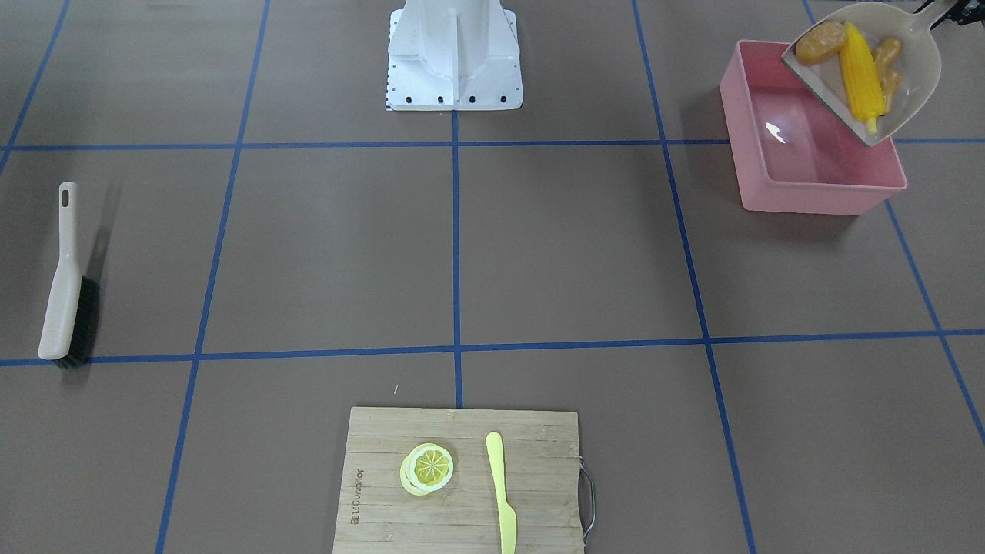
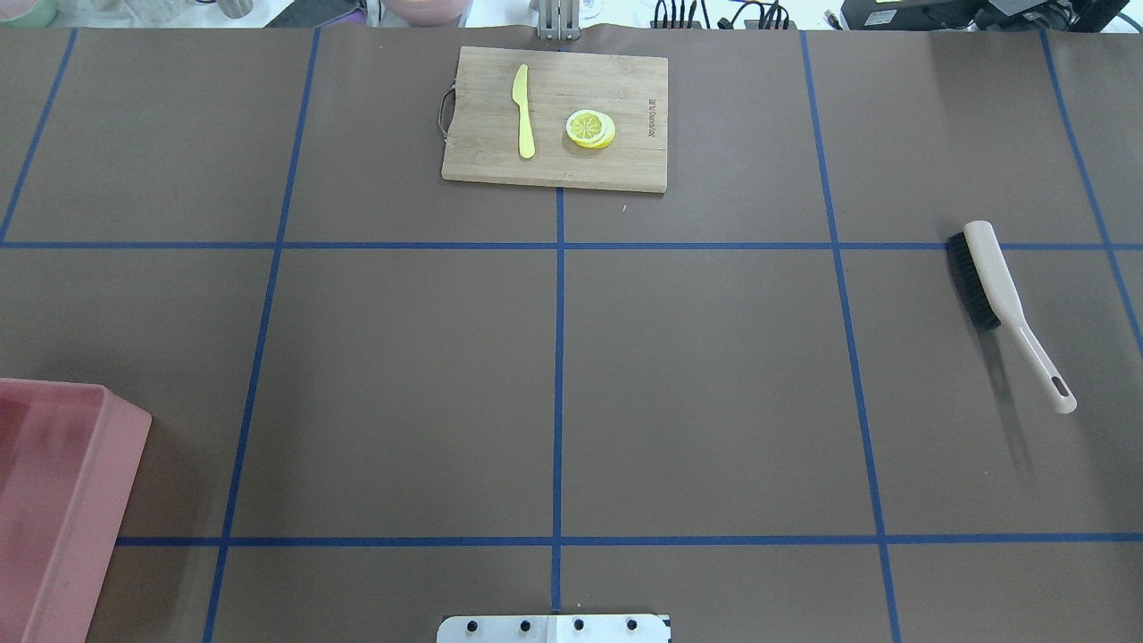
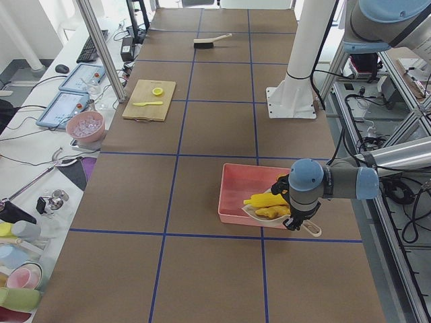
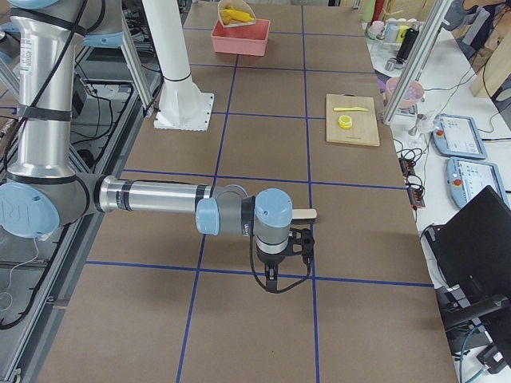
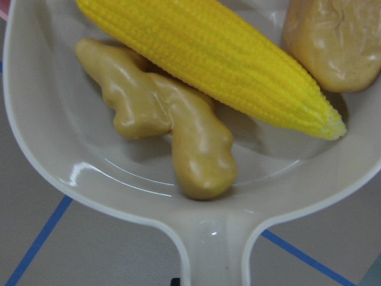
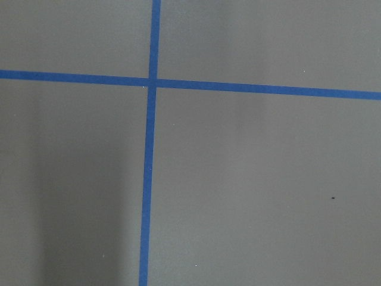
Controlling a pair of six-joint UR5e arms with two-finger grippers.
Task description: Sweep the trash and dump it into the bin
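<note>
The beige-grey dustpan (image 1: 916, 69) hangs tilted over the near corner of the pink bin (image 1: 816, 198). In it lie all the trash pieces: the yellow corn cob (image 1: 860, 77), the brown-orange potato (image 1: 820, 42) and the tan ginger root (image 1: 889, 65). The left wrist view shows the corn cob (image 5: 208, 59), ginger (image 5: 172, 119) and potato (image 5: 333, 42) close up in the pan (image 5: 59, 149). My left gripper (image 1: 954, 9) is shut on the pan's handle at the frame's edge. My right gripper (image 4: 299, 243) hovers low over bare table; I cannot tell whether it is open or shut.
A beige brush with black bristles (image 2: 1000, 286) lies on the table at my right. A wooden cutting board (image 2: 482, 152) at the far edge carries a lemon slice (image 2: 590, 129) and a pale yellow knife (image 2: 523, 112). The bin (image 2: 62, 500) sits at my near left.
</note>
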